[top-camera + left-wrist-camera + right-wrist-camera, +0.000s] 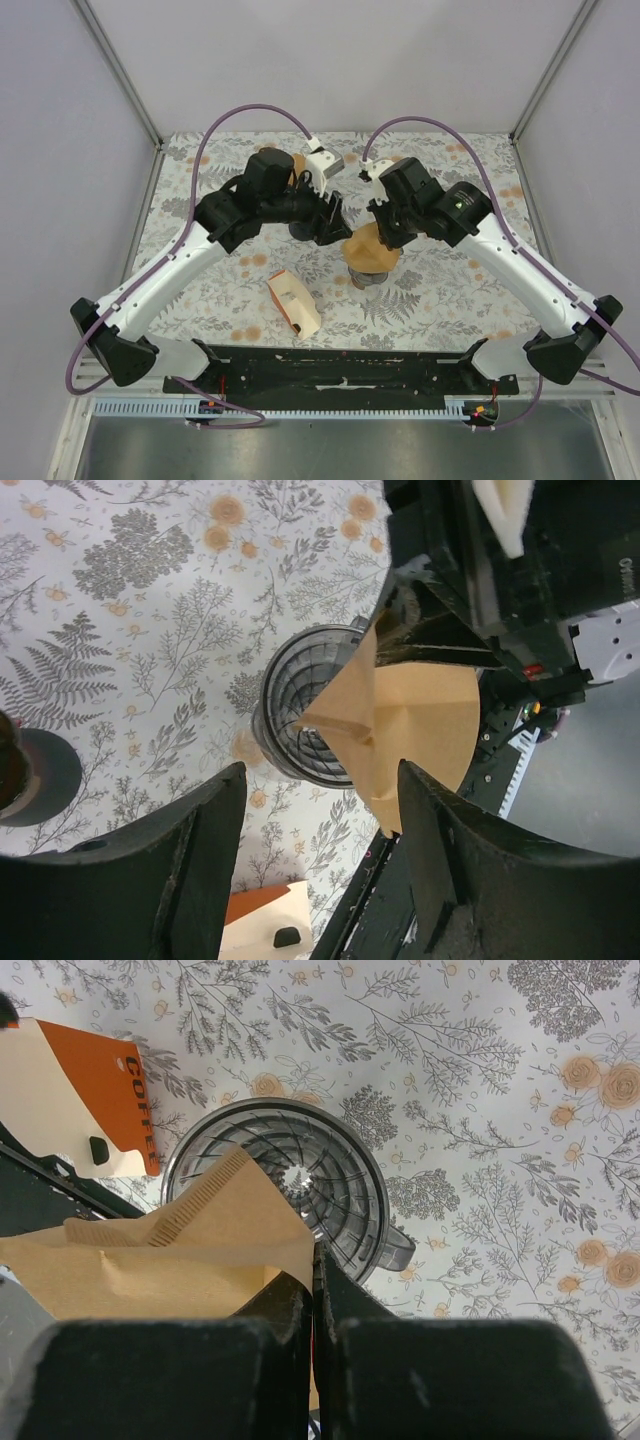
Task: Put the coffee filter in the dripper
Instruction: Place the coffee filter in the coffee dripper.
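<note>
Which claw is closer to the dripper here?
Right. The right claw, shut on the filter, sits just above the dripper; the left claw, open, hangs close beside it.

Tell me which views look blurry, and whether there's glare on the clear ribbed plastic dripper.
Top external: evenly lit, sharp, shadows soft. Left wrist: left gripper's black fingers blurred, clear ribbed plastic dripper and brown paper filter crisp. Right wrist: right gripper's fingers blurred, dripper sharp, no strong glare.

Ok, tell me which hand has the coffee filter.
The right hand: shut on the brown filter over the dripper. The left hand stands open, gripping nothing.
</note>
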### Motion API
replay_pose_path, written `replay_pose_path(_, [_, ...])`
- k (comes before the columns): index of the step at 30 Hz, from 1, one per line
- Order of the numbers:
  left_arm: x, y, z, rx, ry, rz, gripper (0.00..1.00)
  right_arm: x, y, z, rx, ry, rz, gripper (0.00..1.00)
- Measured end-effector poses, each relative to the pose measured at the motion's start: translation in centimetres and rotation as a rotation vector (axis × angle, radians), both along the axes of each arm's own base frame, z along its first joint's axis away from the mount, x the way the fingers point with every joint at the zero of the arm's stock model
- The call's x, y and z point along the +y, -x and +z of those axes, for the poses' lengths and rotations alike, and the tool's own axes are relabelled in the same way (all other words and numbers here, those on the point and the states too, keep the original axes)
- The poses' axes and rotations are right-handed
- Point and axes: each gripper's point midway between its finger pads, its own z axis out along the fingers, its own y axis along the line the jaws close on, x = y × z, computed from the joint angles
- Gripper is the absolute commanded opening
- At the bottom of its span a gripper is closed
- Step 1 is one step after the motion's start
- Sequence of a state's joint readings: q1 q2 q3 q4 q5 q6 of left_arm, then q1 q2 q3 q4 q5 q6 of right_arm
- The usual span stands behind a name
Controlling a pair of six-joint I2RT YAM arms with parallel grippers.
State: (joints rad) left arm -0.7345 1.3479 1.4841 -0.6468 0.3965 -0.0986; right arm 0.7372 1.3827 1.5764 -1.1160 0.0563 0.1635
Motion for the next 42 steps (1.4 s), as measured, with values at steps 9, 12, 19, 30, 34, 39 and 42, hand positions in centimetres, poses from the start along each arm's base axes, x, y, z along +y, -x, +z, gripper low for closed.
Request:
replay_pose_path(9, [-1.8,0.1,-2.2,-0.022,-0.055,-0.034,0.42,-0.4,-0.5,-1.6,0.047,0.023,-0.005,0.02])
replay_pose_path(12, [-2.0,-0.3,-3.2,-0.013,-0.075,-0.028,0.42,-0.3,-0.5,-2.0,0.058,0.029,0.003,0.03])
replay_pose_path(19, [-2.2,-0.5,-4.8,0.008,-0.098,-0.028,0.32,-0.4,-0.6,-2.5,0.074,0.021,0.012,0.04])
replay_pose_path(30, [-2.6,-0.7,-5.6,0.018,-0.11,-0.033,0.02,-0.6,-1.2,-2.0,0.041,0.006,0.031,0.43])
replay_pose_path(34, [-2.6,-1.2,-6.3,0.028,-0.126,-0.013,0.02,-1.1,-1.6,0.4,-0.051,-0.017,0.028,0.46])
replay_pose_path(39, [-2.6,-1.3,-6.5,0.04,-0.13,0.002,0.02,-1.4,-1.3,4.9,-0.215,-0.115,0.047,0.3])
replay_pose_path(42, [-2.6,-1.5,-6.6,0.042,-0.131,0.013,0.02,-0.2,0.4,6.1,-0.266,-0.225,0.128,0.12])
